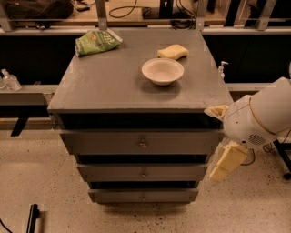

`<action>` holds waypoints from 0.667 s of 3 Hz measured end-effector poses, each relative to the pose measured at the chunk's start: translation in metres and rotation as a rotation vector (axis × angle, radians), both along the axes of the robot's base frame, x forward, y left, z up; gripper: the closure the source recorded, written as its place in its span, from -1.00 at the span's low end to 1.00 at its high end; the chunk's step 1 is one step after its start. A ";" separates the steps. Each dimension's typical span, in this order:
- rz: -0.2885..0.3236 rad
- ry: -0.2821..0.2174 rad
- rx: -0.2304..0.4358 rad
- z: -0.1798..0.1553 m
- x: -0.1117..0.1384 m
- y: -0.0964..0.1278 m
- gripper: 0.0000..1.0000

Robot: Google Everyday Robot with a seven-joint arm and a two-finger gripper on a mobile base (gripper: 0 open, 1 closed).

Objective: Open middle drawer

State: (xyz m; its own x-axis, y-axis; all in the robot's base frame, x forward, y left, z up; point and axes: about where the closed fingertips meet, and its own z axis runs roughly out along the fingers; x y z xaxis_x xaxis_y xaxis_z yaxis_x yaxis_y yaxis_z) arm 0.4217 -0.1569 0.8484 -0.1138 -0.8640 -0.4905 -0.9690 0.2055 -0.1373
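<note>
Cream claw (223,165) beside the grey middle drawer (113,172); white bowl (162,71), yellow sponge (173,52), green bag (97,42).

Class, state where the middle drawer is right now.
The middle drawer lies centre-low in the camera view, between the top drawer and bottom drawer; the end effector hangs beside its right end.

1. Speckled pale floor (36,191) fills the lower frame.
2. A grey cabinet (104,86) stands at centre, its tabletop dimly lit.
3. Along the top edge runs a wooden bench (136,17) with black cables (125,9).
4. At middle left, a ledge (22,93) carries a clear bottle (10,79).
5. My gripper (227,163) hangs at lower right, just beside the cabinet.
</note>
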 end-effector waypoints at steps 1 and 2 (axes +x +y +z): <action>0.029 -0.019 0.052 -0.028 0.001 0.007 -1.00; 0.060 -0.048 0.147 -0.097 -0.013 0.019 -1.00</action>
State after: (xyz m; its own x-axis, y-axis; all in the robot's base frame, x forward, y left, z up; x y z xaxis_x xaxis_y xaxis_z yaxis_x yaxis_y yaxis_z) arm 0.4089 -0.1384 0.7511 -0.0379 -0.7870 -0.6158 -0.9732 0.1690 -0.1561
